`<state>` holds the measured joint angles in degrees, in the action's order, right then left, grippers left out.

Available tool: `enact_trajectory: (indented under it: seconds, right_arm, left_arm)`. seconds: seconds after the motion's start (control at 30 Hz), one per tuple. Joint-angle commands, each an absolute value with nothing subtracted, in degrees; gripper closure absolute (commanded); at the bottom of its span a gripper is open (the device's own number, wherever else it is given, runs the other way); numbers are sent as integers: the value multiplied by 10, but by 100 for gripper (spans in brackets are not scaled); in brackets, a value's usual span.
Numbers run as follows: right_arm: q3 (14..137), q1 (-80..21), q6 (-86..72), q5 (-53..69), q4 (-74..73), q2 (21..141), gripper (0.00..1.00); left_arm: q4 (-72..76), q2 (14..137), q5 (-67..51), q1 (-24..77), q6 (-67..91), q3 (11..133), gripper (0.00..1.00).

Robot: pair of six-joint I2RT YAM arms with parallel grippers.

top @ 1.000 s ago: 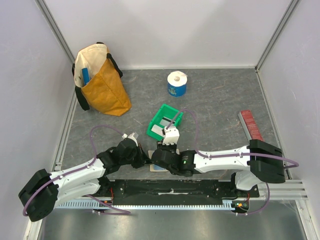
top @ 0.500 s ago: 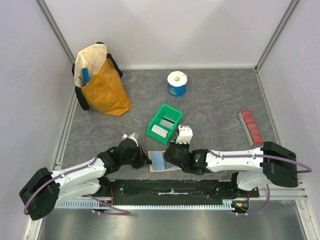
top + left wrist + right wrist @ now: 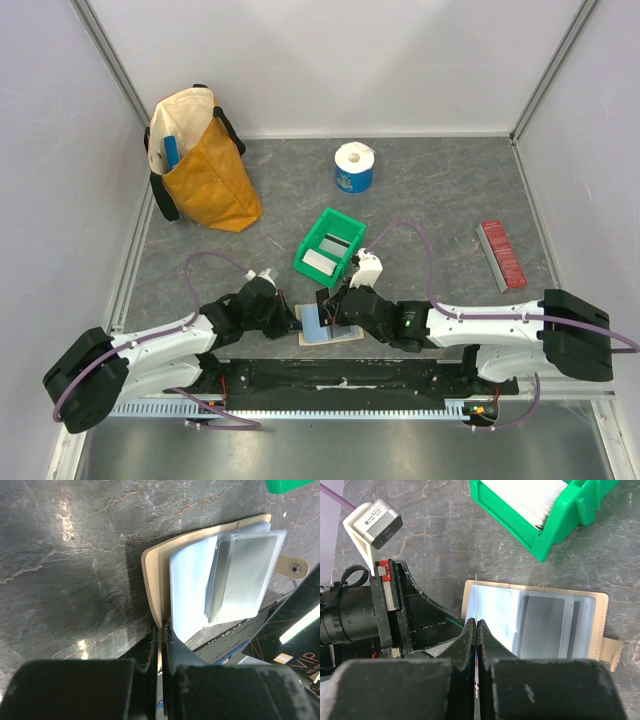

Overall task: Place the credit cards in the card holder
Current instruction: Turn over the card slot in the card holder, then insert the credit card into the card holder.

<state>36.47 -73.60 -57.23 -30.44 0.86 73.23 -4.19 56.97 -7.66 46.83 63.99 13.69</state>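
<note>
Right wrist view: right pincer (image 3: pixel 476 623) pinches a card (image 3: pixel 476 599) seen only edge-on; left pincer (image 3: pixel 162 629) clamps the card holder (image 3: pixel 152 580) by its short edge.

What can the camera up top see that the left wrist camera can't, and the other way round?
Only the top view shows the yellow cloth bag, the white paper roll and the red ridged strip. Only the left wrist view shows the small closing tab of the tan folding card holder and the gold "VIP" lettering on the dark card. Both show the open holder with its clear pockets, and the green plastic bin.
</note>
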Motion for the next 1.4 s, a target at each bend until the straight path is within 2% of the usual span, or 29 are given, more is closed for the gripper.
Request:
enact_trajectory:
  seconds: [0.0, 0.3, 0.53, 0.97, 1.37]
  right_arm:
    - [339, -722, -592, -262, 76, 751, 100]
    - [229, -654, -617, -164, 221, 756, 100]
    - [199, -638, -610, -123, 300, 780, 100]
    - [171, -635, -646, -128, 323, 827, 100]
    - [141, -636, -661, -86, 373, 856, 100]
  left_arm:
    - [-25, 574, -75, 468, 622, 131, 98]
    - [-20, 577, -73, 468, 624, 127, 98]
    - [-11, 587, -76, 467, 626, 123, 98]
    - [-8, 587, -76, 468, 630, 120, 98]
    - [-8, 579, -73, 468, 636, 114, 98]
